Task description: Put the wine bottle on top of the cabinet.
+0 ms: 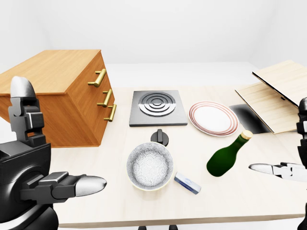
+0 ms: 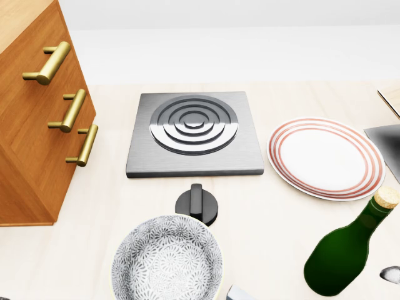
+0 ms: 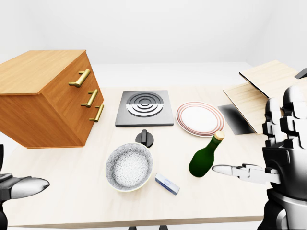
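Bottle standing untouched on desk.
The bottle (image 3: 205, 155) is standing on the desk (image 3: 72, 191), well right of the cabinet (image 3: 43, 96); my right hand (image 3: 268, 163) is hovering spread beside it, my left hand (image 1: 33, 177) spread too.

— What sits on the pale table (image 1: 86, 163)?
— A patterned bowl (image 1: 150, 166) near, a black knob (image 1: 159, 137) just beyond it, then a square hob plate (image 1: 158, 107) farther off.
— And to the right?
— A red-ringed plate (image 1: 213, 118), a small blue packet (image 1: 187, 183) beside the bowl, and wooden boards (image 1: 273, 96) at the far right.
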Controlling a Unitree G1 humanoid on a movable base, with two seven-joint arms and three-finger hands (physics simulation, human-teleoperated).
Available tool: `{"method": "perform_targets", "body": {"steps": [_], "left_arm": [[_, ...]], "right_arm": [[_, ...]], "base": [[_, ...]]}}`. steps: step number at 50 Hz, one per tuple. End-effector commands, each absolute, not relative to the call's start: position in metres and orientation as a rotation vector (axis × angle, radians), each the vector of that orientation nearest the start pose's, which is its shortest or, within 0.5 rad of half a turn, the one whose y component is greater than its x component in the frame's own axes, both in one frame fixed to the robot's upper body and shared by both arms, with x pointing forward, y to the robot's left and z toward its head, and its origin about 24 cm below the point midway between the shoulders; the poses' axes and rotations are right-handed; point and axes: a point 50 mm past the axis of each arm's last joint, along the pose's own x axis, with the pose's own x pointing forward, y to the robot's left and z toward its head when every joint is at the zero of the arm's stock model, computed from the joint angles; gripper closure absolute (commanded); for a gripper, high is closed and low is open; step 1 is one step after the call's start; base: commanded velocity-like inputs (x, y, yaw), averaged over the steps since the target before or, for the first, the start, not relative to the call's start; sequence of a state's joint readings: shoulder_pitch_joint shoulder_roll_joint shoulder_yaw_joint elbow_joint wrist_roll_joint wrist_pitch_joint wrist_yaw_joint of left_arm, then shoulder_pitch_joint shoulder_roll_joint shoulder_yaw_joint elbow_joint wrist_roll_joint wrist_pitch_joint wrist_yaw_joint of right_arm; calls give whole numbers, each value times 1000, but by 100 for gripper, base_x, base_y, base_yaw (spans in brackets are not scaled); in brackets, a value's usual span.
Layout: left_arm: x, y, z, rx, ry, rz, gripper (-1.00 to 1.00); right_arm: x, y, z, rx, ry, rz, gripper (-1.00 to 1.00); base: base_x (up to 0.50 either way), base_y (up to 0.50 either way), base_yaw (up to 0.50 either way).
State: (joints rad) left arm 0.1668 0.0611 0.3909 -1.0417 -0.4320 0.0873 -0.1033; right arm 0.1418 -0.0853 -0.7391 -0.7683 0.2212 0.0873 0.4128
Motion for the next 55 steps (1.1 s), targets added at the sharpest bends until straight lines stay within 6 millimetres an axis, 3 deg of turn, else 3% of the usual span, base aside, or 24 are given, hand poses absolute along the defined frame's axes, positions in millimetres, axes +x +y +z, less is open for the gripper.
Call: {"method": "perform_targets", "body": {"steps": [1, 33, 55], "left_arm": [[138, 201, 223, -32, -835, 43, -100], [138, 201, 223, -27, -837, 44, -100], [137, 202, 224, -28, -846, 46, -100]], "right_arm": [[154, -274, 179, -269, -495, -210, -100], [171, -281, 151, -192, -375, -212, -100], [189, -285, 121, -116, -254, -205, -100]], "base": [[0, 0, 0], [0, 0, 0], [0, 0, 0]]}}
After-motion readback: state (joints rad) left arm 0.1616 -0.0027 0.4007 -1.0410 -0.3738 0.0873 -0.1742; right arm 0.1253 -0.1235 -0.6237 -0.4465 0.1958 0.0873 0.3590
